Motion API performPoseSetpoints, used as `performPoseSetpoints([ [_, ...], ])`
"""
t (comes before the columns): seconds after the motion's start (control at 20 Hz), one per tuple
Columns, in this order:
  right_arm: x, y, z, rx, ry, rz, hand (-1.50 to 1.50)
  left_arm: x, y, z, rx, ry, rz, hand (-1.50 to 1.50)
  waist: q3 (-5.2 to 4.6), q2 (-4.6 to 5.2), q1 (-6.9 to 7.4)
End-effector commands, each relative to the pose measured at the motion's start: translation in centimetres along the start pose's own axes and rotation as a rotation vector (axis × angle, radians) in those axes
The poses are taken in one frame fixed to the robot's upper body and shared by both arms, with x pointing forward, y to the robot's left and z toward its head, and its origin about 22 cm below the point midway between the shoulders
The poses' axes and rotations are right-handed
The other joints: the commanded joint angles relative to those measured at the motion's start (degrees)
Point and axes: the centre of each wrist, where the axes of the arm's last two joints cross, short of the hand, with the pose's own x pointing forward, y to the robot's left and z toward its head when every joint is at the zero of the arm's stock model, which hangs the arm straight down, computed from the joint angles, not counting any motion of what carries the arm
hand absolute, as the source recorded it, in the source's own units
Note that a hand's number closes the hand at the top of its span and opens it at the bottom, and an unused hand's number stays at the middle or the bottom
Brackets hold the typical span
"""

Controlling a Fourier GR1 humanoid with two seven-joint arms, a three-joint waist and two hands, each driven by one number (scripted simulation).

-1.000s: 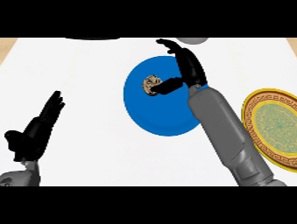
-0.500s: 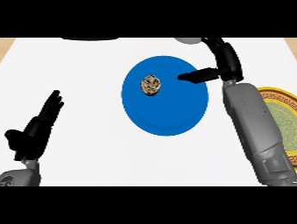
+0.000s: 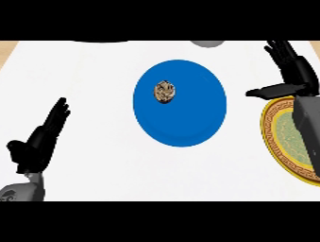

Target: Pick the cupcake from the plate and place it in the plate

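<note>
Two plates are on the white counter [image 3: 106,118] right now: one blue plate [image 3: 190,123] and, just to its right, one gold-rimmed patterned plate [image 3: 282,142]. One cupcake [image 3: 165,91] sits on the blue plate, upper left of its middle. Two black hands are in view, the left hand [image 3: 40,142] well left of the blue plate, the right hand [image 3: 293,73] to its upper right.

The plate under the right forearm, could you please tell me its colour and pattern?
Gold plate with a dark ornamental border band and pale green centre, seen in the head view.

bare counter [image 3: 86,75] around blue plate [image 3: 190,123], cupcake [image 3: 165,91] unobstructed from above
</note>
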Motion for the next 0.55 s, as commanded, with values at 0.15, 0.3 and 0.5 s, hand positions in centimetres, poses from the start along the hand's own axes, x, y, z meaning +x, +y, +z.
performPoseSetpoints([
  [0.15,-3.0,-4.7,4.5,0.048,-0.023,0.039,-1.5,1.0,-0.7,-0.3,-0.018,-0.002,0.002,0.0,0.09,0.35,0.98],
  [0.3,-2.0,-4.6,2.9,0.062,-0.011,0.07,-1.5,-0.4,-0.2,-0.8,-0.023,-0.007,0.006,0.0,0.1,0.7,1.52],
  [0.5,-2.5,-7.0,5.1,0.018,-0.061,0.062,-1.5,0.3,-0.2,-0.9,-0.029,-0.02,0.013,0.0,0.15,0.68,1.52],
])
